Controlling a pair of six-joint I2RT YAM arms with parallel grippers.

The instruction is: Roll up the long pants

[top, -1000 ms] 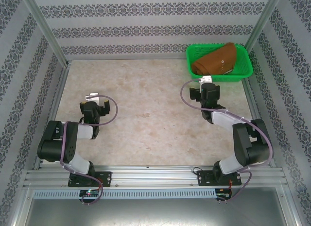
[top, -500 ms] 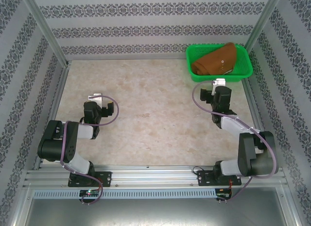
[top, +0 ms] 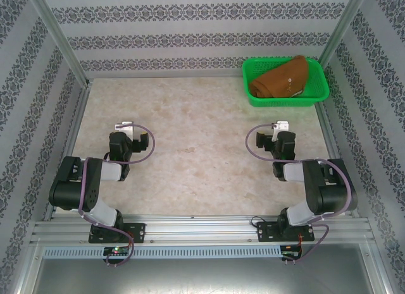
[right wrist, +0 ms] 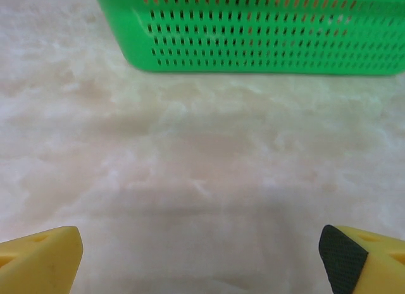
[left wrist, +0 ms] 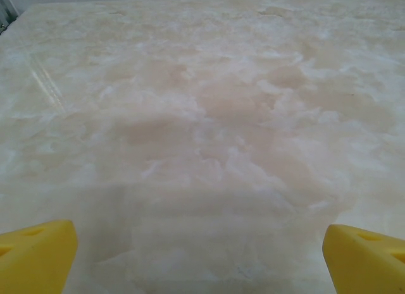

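While the long pants [top: 281, 78] lie bundled in the green basket [top: 319, 95] at the far right corner of the table [top: 190, 129], the left tool [top: 133, 134] and right tool [top: 271, 134] hang low over bare surface, jaws wide, nothing held. Whether this is a fetch to come or a finished roll stowed, I cannot tell. A fetch calls for the right tool to clear the basket's near wall. Open room lies between the arms; patterned walls [top: 25, 117] hem the edges.
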